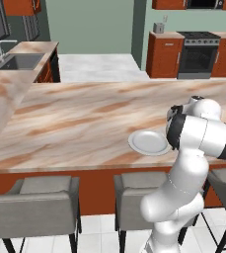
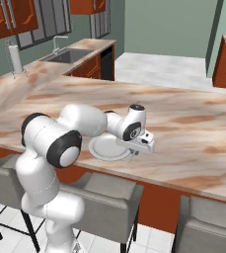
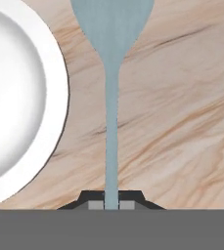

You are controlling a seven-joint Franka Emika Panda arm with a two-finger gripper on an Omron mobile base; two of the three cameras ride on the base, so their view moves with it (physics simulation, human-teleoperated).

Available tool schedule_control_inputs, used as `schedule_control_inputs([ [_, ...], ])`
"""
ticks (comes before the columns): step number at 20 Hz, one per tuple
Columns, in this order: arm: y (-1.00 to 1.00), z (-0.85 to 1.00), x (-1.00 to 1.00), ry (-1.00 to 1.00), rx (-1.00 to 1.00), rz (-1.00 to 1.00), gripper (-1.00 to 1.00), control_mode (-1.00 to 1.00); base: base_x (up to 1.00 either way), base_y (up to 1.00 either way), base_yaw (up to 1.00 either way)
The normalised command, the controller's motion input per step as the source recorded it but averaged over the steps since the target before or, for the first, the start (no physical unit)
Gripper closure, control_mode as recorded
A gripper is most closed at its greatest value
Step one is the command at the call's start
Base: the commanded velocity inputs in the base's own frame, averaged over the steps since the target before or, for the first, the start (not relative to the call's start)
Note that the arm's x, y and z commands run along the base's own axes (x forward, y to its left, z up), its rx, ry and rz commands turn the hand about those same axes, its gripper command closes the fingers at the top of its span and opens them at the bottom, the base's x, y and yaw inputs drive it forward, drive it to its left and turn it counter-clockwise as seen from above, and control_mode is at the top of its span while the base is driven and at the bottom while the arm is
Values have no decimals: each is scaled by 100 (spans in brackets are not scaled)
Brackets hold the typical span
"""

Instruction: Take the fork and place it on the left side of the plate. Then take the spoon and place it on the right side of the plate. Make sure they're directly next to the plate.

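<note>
Fingers (image 3: 103, 205) clamp the spoon (image 3: 112, 93) by its handle at bottom centre of the hand view; bowl points to the top edge. Plate (image 3: 40, 97) lies at left, near it, on the marbled bench (image 3: 182, 122).

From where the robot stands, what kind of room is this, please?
It looks like a home kitchen, rendered rather than real. A long marble-patterned counter has grey stools along it, there is a sink with a faucet on the left, and a black stove between red-brown cabinets.
</note>
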Motion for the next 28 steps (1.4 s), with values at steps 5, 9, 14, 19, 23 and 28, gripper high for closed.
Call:
schedule_control_inputs([
  [5,0,-18,7,0,0,0,100,-100,0,0,0],
  [9,0,-12,14,0,0,0,100,-100,0,0,0],
  [14,0,-13,19,0,0,0,100,-100,0,0,0],
  [19,0,-12,19,0,0,0,100,-100,0,0,0],
  [23,0,-17,13,0,0,0,100,-100,0,0,0],
  [28,0,-11,3,0,0,0,-100,-100,0,0,0],
])
